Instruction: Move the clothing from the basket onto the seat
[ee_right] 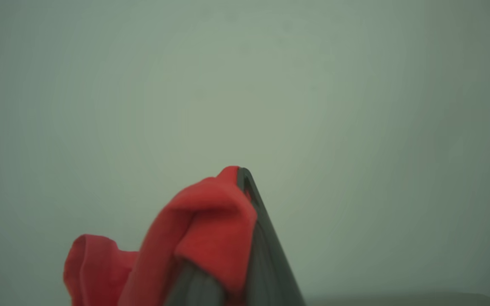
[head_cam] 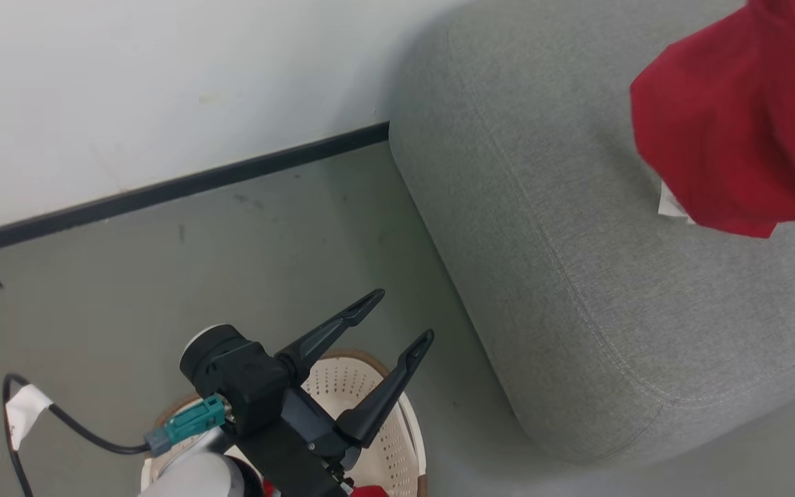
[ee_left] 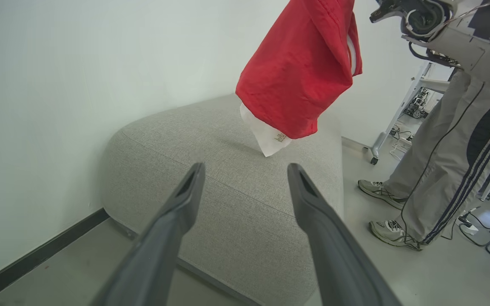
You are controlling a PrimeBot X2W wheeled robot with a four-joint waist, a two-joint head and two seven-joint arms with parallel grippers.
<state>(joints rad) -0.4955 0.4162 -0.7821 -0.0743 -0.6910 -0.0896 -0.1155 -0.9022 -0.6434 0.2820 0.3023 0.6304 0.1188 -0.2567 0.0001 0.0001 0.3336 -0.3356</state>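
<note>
While R jaws clamp clothing point(ee_right: 211, 229) shut | L jaws wide, empty | nr basket point(head_cam: 346, 383)

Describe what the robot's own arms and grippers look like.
The left gripper has two long, dark grey, tapering jaws on a black block body and round wrist. Behind it come a teal plug, a thin black cable with a white tape tag, and a pale grey forearm. The right gripper has matching dark grey jaws.

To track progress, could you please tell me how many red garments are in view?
2: one red garment hangs over the seat; a red scrap shows in the basket, where more may be hidden.
</note>
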